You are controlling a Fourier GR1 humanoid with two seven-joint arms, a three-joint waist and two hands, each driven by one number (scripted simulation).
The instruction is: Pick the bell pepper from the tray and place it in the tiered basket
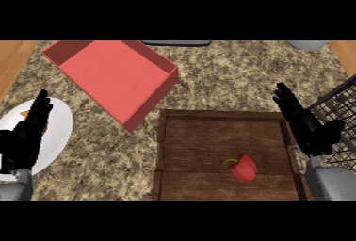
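A red bell pepper point(243, 168) with a green stem lies in the dark wooden tray point(201, 127), towards its front right. My right hand point(306, 124) stands open over the tray's right rim, fingers straight and pointing away, a little right of and beyond the pepper, not touching it. The black wire tiered basket point(341, 108) shows at the right edge, just beyond that hand. At the left edge my left hand point(24, 136) rests open, fingers up, over a white plate.
A red open box point(111, 75) lies tilted at the back left of the speckled counter. The white plate point(59, 127) at the left holds something orange, mostly hidden by the hand. A grey object point(308, 44) and a dark strip point(175, 43) sit at the far edge.
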